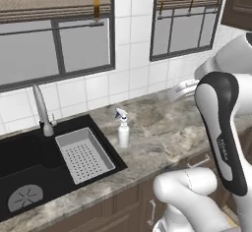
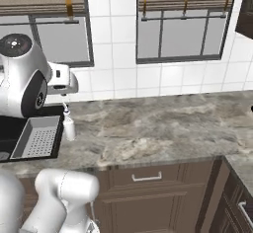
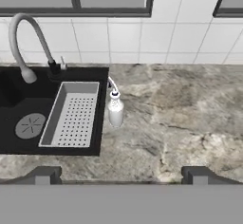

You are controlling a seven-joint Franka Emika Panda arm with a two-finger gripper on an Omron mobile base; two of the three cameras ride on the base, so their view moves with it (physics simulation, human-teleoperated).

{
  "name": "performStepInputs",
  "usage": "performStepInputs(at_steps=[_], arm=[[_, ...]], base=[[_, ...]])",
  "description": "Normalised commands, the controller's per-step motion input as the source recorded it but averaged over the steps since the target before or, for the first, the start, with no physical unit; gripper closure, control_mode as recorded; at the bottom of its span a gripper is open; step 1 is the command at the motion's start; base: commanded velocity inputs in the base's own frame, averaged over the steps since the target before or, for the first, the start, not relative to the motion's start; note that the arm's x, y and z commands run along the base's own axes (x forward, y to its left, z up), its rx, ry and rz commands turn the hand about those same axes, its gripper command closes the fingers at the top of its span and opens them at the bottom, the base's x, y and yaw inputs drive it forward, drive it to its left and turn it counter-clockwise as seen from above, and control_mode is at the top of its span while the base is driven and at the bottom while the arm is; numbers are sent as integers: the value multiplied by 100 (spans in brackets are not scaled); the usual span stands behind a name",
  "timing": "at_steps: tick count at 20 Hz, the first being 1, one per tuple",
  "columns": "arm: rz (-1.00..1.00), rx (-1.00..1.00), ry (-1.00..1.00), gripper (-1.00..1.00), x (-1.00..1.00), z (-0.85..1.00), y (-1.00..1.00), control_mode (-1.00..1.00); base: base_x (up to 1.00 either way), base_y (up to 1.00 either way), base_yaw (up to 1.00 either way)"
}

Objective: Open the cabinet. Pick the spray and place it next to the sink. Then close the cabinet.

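The spray (image 1: 123, 130) is standing upright on the marble counter, just beside the right edge of the sink (image 1: 29, 164), its white-blue trigger nozzle on top. The sink is lying recessed in the counter, black and rectangular, holding a grey perforated tray on its right side. The cabinet (image 1: 238, 4) is showing a dark brown corner at the upper right.

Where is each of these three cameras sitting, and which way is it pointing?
Left base view: behind the arm's left, facing the sink; arm at right.
Right base view: behind its right, facing the counter; arm at left.
Hand view: on the hand, looking down; open gripper fingertips at bottom.
All share the spray beside the sink.
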Motion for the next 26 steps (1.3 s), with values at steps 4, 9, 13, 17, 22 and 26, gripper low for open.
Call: performStepInputs(at_steps=[4,9,13,17,22,26], arm=[[0,0,0,-100,0,0,0,100],[0,0,0,-100,0,0,0,100],[0,0,0,-100,0,0,0,100],[0,0,0,-100,0,0,0,100],[0,0,0,-100,0,0,0,100],[0,0,0,-100,0,0,0,100]], base=[[-39,38,-97],[-24,16,-95],[-19,38,-97],[0,35,-100],[0,1,-100],[20,-5,-68]])
